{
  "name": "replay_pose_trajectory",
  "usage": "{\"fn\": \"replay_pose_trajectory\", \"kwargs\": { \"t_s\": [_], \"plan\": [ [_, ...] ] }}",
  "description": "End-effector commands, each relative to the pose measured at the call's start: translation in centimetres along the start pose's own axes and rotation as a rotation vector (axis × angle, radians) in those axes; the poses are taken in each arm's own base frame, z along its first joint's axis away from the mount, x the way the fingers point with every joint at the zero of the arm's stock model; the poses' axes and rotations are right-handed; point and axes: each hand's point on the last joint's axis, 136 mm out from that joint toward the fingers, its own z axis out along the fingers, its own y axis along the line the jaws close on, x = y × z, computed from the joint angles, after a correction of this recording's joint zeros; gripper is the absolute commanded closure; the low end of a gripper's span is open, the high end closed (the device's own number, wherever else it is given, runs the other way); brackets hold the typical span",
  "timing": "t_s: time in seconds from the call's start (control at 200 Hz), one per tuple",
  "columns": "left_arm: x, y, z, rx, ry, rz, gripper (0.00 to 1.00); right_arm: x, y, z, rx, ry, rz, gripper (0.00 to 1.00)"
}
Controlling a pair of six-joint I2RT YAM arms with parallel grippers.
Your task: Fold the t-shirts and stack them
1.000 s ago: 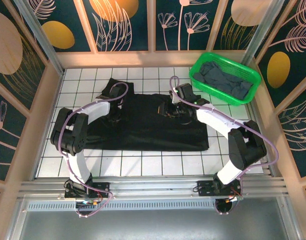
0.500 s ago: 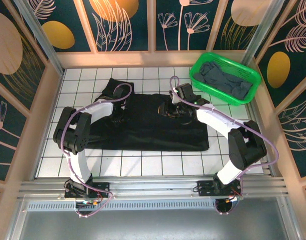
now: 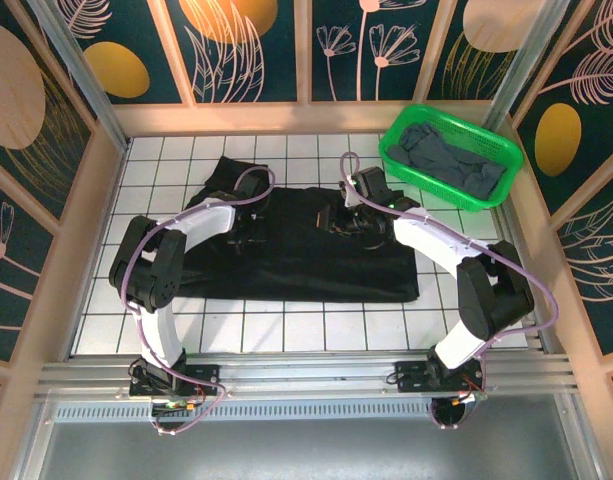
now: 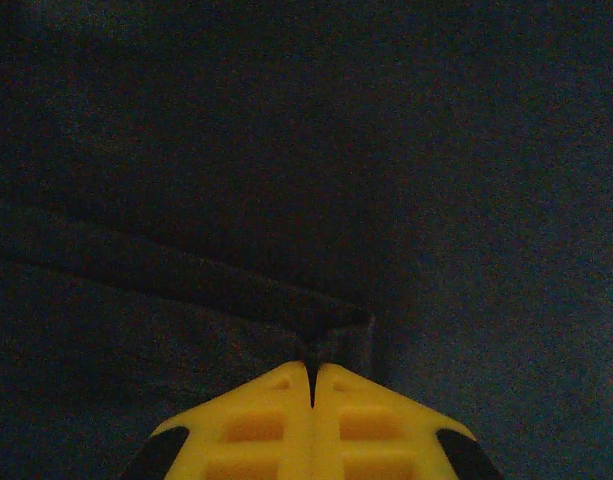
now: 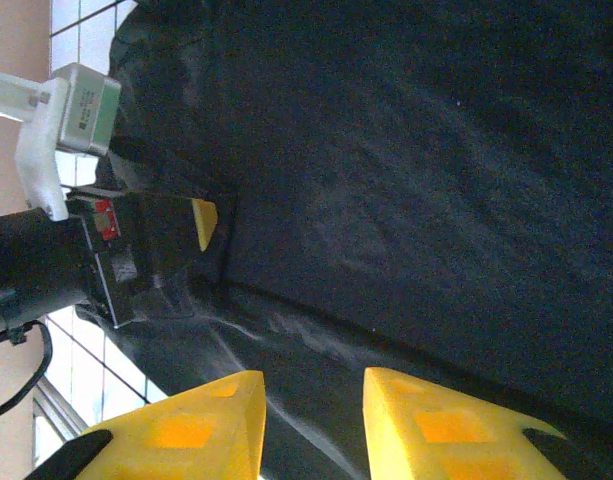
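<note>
Left claw pinched shut on black t-shirt fold, 9 o'clock, likely for folding over; right claw gapes empty.

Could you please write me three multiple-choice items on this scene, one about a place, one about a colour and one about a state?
1. Where does the grey t-shirt lie?
A. draped on a wall
B. in the green basket
C. over the right arm

2. What colour is the spread t-shirt?
A. white
B. red
C. black

3. How does the left pincer stand?
A. wide open
B. shut on a fold of the spread t-shirt
C. gripping the basket rim

Answers: 1 B, the grey cloth sits inside the basket walls; 2 C, it reads black against the white tiles; 3 B, the yellow fingers meet with a cloth ridge pinched at their tips.
</note>
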Motion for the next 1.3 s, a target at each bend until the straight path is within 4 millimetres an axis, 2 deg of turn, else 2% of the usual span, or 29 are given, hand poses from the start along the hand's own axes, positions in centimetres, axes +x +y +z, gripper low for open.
{"fn": "replay_pose_trajectory", "kwargs": {
  "t_s": [0.0, 0.405, 0.621, 0.681, 0.756, 0.786, 0.866, 0.951, 1.046, 1.151, 1.206, 1.226, 1.296],
  "plan": [
    [-0.6, -0.1, -2.0, -0.042, -0.032, 0.064, 1.0, -0.6, 0.5, -0.8, -0.014, -0.033, -0.001, 0.68],
    [-1.9, -2.0, -2.9, -0.068, -0.085, 0.122, 1.0, -0.3, 0.2, -0.6, -0.011, -0.024, 0.005, 0.68],
    [-0.9, -2.2, -1.1, -0.079, -0.038, 0.159, 1.0, 0.2, -0.4, -0.2, 0.001, -0.004, 0.019, 0.68],
    [-0.9, -2.1, -1.1, -0.083, -0.042, 0.162, 0.89, 0.3, -0.8, -0.1, 0.014, 0.002, 0.029, 0.68],
    [-1.5, -1.8, -2.1, -0.095, -0.071, 0.155, 0.57, 0.6, -1.8, -0.1, 0.038, 0.007, 0.053, 0.68],
    [-1.7, -1.6, -2.7, -0.104, -0.085, 0.145, 0.5, 0.7, -2.2, -0.3, 0.049, 0.003, 0.066, 0.68],
    [-1.9, -0.9, -4.6, -0.114, -0.118, 0.102, 0.47, 1.2, -3.8, -1.0, 0.075, -0.011, 0.119, 0.67],
    [-1.1, 0.9, -6.3, -0.121, -0.128, 0.017, 0.53, 1.9, -6.5, -2.3, 0.119, -0.034, 0.2, 0.67],
    [0.9, 5.4, -7.3, -0.142, -0.096, -0.163, 0.67, 3.1, -10.4, -4.0, 0.196, -0.056, 0.317, 0.68],
    [3.9, 10.0, -6.3, -0.138, -0.031, -0.334, 0.77, 4.6, -14.0, -5.7, 0.256, -0.076, 0.436, 0.7],
    [4.4, 11.6, -5.7, -0.135, -0.014, -0.394, 0.8, 5.1, -15.1, -6.2, 0.276, -0.085, 0.473, 0.7],
    [5.4, 12.4, -5.0, -0.147, 0.014, -0.41, 0.81, 5.2, -15.5, -6.3, 0.284, -0.087, 0.484, 0.71],
    [6.4, 14.2, -3.6, -0.17, 0.053, -0.47, 0.84, 5.6, -16.5, -6.6, 0.323, -0.081, 0.51, 0.71]
  ]
}}
